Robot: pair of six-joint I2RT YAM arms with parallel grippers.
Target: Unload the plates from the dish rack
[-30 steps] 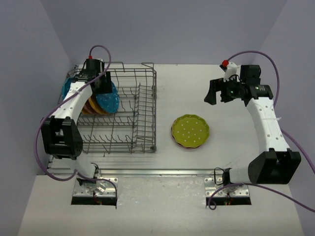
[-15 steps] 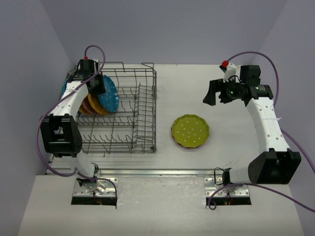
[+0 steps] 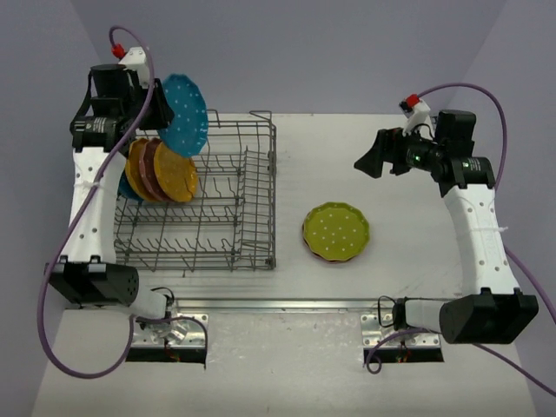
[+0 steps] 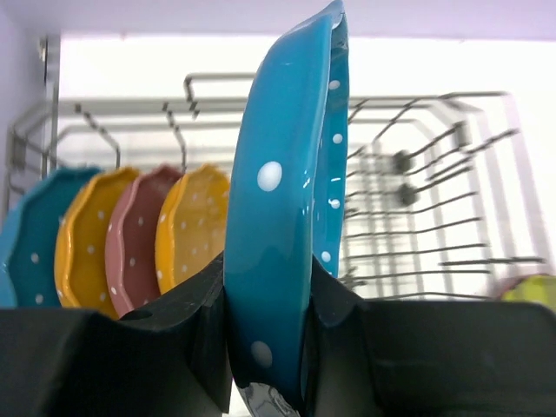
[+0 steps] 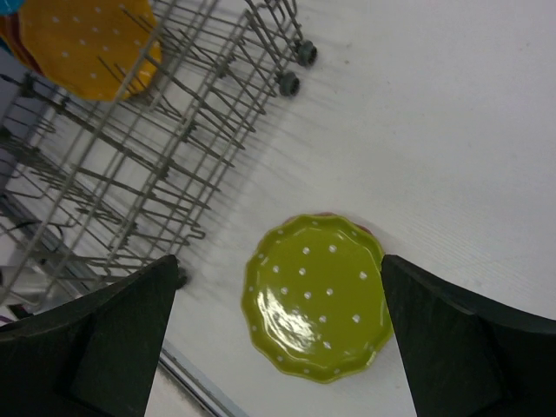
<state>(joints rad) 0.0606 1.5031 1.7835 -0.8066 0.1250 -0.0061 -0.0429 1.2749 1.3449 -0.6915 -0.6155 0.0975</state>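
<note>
1 blue plate [image 4: 287, 174] clamped in left pincer [image 4: 269, 304] above dish rack [image 3: 261, 208].

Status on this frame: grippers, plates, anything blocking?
Left gripper shut on blue plate, held above dish rack. Right gripper open, empty. Four plates racked. No obstruction seen.

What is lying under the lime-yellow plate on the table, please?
A thin pink-red rim peeks out from under the lime-yellow plate, so another plate seems to lie beneath it. The rest of that plate is covered; its size cannot be told.
</note>
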